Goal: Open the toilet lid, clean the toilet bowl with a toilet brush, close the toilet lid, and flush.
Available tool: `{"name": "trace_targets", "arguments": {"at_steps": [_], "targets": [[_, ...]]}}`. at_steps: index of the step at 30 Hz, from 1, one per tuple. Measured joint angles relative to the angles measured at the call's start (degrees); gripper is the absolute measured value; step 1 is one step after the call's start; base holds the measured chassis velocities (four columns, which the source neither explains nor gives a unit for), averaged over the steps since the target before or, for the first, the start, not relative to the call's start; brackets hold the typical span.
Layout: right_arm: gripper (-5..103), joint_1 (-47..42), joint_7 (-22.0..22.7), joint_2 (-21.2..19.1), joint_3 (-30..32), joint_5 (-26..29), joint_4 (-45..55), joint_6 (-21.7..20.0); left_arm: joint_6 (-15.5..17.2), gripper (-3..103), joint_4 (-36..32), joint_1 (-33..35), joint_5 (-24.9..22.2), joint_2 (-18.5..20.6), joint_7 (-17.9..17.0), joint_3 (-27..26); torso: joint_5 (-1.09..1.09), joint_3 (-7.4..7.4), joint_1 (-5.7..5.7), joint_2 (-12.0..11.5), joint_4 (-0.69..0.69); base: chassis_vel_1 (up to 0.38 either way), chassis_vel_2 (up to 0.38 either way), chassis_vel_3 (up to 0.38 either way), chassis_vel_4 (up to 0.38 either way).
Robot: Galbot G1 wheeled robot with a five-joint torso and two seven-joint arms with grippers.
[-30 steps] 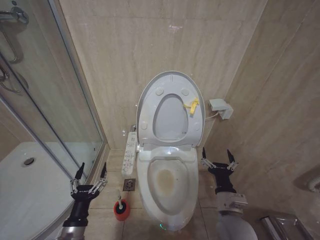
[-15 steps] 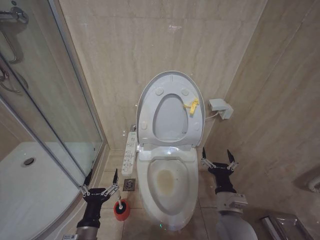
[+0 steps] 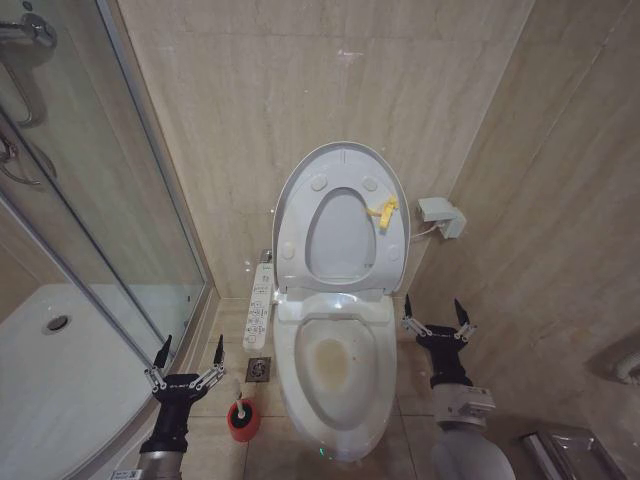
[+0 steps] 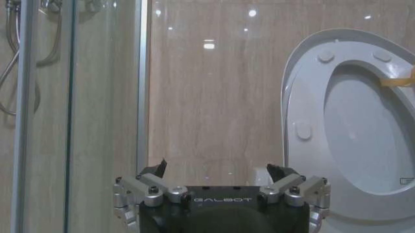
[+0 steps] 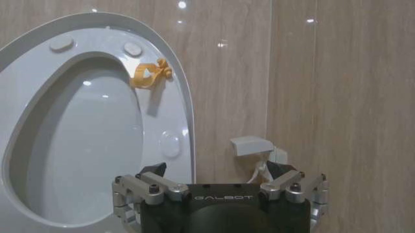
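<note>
Your left gripper hangs open left of the toilet bowl, just left of the toilet brush. Your right gripper waits open right of the bowl, behind which the toilet lid stands raised.

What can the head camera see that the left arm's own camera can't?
Head view alone: the stained toilet bowl, the toilet brush in its red holder on the floor beside it, the button panel, and the right gripper, open, at the bowl's other side. Both share the shower hose behind the glass, the raised toilet lid with its yellow tag, and the open left gripper.
</note>
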Motion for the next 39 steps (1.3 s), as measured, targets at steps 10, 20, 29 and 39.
{"name": "trace_targets", "arguments": {"at_steps": [10,20,29,39], "targets": [[100,0.0,0.0,0.0,0.0,0.0,0.0,0.0,-0.03,100,0.05,0.01,-0.06,-0.01,0.07,-0.02,0.0,0.0,0.0,0.0,0.0,0.0,0.0,0.0,0.0],[100,0.0,0.0,0.0,0.0,0.0,0.0,0.0,-0.03,100,0.06,0.01,-0.09,-0.01,0.11,-0.01,0.0,0.0,0.0,0.0,0.0,0.0,0.0,0.0,0.0],[100,0.0,0.0,0.0,0.0,0.0,0.0,0.0,-0.03,100,0.07,0.01,-0.1,-0.01,0.13,0.0,0.0,0.0,0.0,0.0,0.0,0.0,0.0,0.0,0.0],[100,-3.06,-0.22,0.08,1.38,0.02,0.86,0.6,-0.02,100,0.06,0.01,-0.11,-0.02,0.13,0.0,0.0,0.0,0.0,0.0,0.02,0.0,0.0,0.0,0.0]]}}
